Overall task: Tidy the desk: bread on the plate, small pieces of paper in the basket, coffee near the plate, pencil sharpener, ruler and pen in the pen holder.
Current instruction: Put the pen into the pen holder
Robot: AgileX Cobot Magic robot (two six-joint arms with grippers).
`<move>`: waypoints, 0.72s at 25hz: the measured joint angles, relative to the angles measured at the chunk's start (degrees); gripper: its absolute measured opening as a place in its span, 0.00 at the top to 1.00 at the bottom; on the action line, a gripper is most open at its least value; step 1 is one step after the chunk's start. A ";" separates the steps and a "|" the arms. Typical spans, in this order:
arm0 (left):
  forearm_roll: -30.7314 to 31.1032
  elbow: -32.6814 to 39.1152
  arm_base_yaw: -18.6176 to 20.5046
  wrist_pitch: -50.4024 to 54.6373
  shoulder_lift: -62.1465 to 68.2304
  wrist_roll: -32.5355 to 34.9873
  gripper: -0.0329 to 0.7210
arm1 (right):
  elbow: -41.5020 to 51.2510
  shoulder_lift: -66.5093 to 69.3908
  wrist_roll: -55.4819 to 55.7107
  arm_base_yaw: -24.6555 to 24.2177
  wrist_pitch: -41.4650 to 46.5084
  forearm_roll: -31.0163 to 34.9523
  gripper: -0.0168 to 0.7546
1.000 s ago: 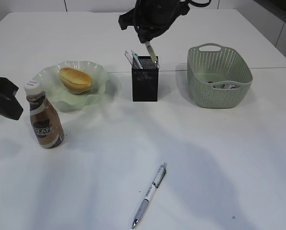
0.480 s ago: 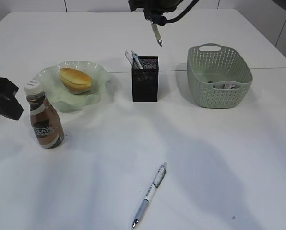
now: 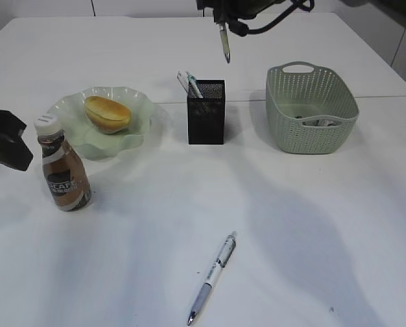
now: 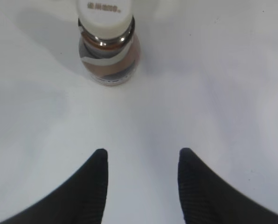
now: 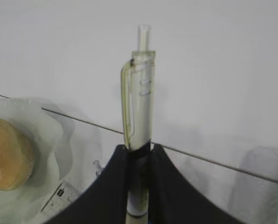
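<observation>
Since a second ago we see the right gripper (image 3: 223,27) lifted from the pen holder (image 3: 206,112) to the top of the exterior view, carrying its clear pen (image 3: 225,45) above and behind the holder. Going left to right, our left gripper (image 4: 141,165) hangs spread and empty just short of the coffee (image 3: 63,168), which stands beside the plate (image 3: 140,102) holding the bread (image 3: 107,113). Further right, the right fingers (image 5: 174,184) pinch the pen's lower barrel, another pen (image 3: 212,276) lies on the desk (image 3: 325,238), and the basket (image 3: 310,109) stands farthest right.

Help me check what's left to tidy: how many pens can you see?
4: one pen held in the right gripper's jaws, one loose on the desk, two standing in the pen holder. More may hide inside.
</observation>
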 joint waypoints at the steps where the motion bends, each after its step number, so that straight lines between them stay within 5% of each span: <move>1: 0.11 0.00 0.00 0.00 0.00 0.00 0.51 | 0.00 0.96 0.00 -0.12 -0.47 0.66 0.86; 18: 1.49 0.00 0.00 -0.24 0.00 0.00 0.51 | 0.00 8.71 -25.86 -0.12 -7.60 20.61 0.86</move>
